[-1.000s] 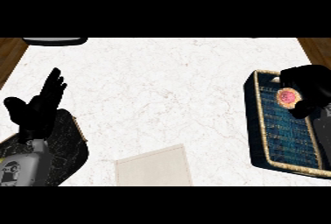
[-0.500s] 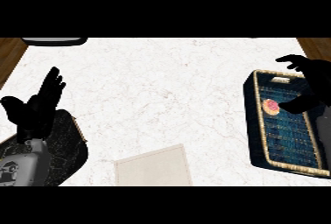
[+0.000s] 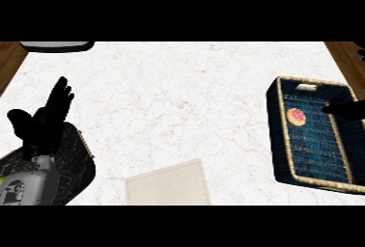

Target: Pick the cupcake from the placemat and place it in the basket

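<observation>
Withdrawing: right robot hand (image 3: 347,109), fingers not discernible, now clear of cupcake (image 3: 296,116) | cupcake resting in basket (image 3: 276,144) | left robot hand (image 3: 44,123) spread | placement apparently done

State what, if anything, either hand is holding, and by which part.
Nothing is held. The cupcake lies in the basket, apart from the right hand at the view's right edge. The left hand rests open at the left.

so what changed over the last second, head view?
The right hand let go of the cupcake and pulled back toward the right edge; only a dark tip of it now shows over the basket. The cupcake, earlier under the hand, lies in the basket's upper part. Unchanged: the left hand resting open at left, the placemat and the basket.
</observation>
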